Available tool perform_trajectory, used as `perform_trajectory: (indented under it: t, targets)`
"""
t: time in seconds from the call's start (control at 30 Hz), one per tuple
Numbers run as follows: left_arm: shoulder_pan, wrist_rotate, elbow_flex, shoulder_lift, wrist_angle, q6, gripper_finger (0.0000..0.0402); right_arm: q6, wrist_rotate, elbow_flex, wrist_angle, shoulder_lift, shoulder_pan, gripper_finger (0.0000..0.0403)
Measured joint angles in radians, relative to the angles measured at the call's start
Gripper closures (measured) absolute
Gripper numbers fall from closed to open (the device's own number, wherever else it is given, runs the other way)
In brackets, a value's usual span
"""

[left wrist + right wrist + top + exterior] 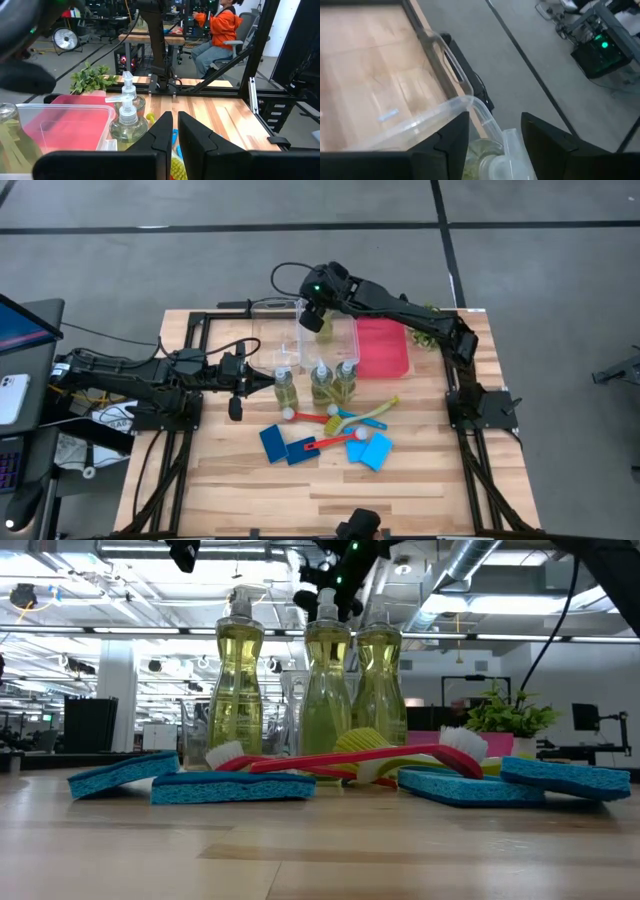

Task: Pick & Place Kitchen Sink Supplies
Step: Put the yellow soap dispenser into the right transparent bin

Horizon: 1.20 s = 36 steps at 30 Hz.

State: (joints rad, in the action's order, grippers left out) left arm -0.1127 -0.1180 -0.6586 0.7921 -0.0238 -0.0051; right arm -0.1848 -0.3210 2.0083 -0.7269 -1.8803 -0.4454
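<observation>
Three soap bottles [320, 383] stand mid-surface; a fourth bottle [322, 328], half hidden, stands in the clear bin [270, 330] under the open right tool. Left tool [262, 383] sits clenched beside them, empty.

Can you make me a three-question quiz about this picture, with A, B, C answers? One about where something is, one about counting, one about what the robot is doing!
1. Where is the right gripper?
A. over the clear bin
B. over the sponges
C. off the table

2. How many soap bottles stand on the table in a row?
A. one
B. three
C. six

3. What is the right gripper doing?
A. holding a bottle
B. holding a brush
C. holding nothing

Answers: 1 A, the high view shows it above the bin. 2 B, three bottles stand in a row. 3 C, its jaws are open and the bottle stands in the bin.
</observation>
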Motion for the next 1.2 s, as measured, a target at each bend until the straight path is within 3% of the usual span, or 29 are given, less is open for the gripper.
perform_trajectory:
  t: [0.43, 0.57, 0.87, 1.2]
  targets:
    - [0.0, 0.0, 0.0, 0.0, 0.0, 0.0, 0.0372, 0.061, 0.0, -0.001, -0.161, 0.232, 0.0, 0.0251]
    - [0.0, 0.0, 0.0, 0.0, 0.0, 0.0, 0.0372, 0.114, 0.002, -0.076, -0.184, 0.344, 0.011, 0.0249]
    - [0.0, 0.0, 0.0, 0.0, 0.0, 0.0, 0.0372, 0.209, -0.057, -0.507, -0.041, 0.691, 0.092, 0.0251]
    - [0.0, 0.0, 0.0, 0.0, -0.001, 0.0, 0.0372, 0.327, -0.084, -1.111, 0.364, 1.047, 0.294, 0.0252]
